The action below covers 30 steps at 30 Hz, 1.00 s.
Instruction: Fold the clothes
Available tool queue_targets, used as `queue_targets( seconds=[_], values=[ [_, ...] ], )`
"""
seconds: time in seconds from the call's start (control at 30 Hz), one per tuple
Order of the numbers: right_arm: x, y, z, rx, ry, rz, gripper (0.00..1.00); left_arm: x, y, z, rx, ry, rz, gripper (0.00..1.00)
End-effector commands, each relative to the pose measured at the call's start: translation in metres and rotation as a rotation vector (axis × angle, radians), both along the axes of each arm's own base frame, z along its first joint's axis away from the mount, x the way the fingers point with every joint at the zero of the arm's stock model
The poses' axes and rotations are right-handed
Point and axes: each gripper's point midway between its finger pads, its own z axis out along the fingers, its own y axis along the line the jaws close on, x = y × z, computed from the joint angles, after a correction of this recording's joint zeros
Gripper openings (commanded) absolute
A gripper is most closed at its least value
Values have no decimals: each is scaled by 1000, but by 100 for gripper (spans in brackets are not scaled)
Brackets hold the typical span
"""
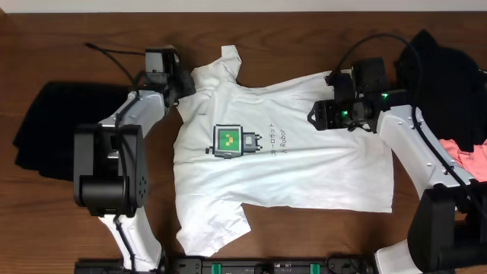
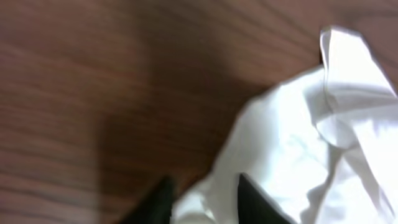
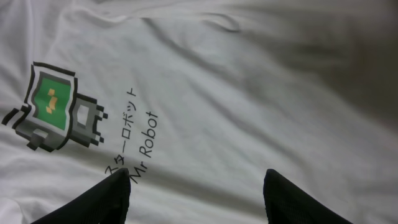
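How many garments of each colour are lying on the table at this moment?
White: 1, the white T-shirt
Black: 2, the black garment at left and the black garment at right
Pink: 1, the pink garment
Total: 4

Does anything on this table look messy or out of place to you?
The white short-sleeved T-shirt lies mostly flat, but its upper sleeve is bunched and wrinkled beside the left gripper. A black garment lies folded and a black-and-pink heap sits crumpled at the two ends of the wooden table.
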Motion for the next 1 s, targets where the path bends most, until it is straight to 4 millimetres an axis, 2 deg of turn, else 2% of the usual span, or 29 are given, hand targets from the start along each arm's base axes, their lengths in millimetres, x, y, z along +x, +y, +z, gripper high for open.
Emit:
queue_targets(
  seconds=[0.0,0.03,0.07,0.2,0.27,0.33,0.43,0.6,0.97],
  values=[
    [-2,3,-3,-6,2,22,66,9,20,16,38,-30,18,14],
    [-2,3,-3,-6,3,22,66,7,22,19,37,-11,22,8],
    [-2,3,-3,-6,3,21,66,4,25,22,38,13,26,6],
    [-3,3,-3,-6,4,22,67,-20,27,45,47,112,14,6],
    [-3,3,-3,-6,4,22,67,-39,18,55,23,166,-13,6],
    [-3,3,-3,-6,4,22,67,-50,13,55,12,206,-27,6],
    [-3,3,-3,-6,4,22,67,-56,5,45,26,232,-63,6],
    [-3,3,-3,-6,6,21,66,-57,-6,16,41,270,-108,6],
    [-1,3,-2,-2,0,13,67,-68,-9,-30,48,377,-127,6]
  ],
)
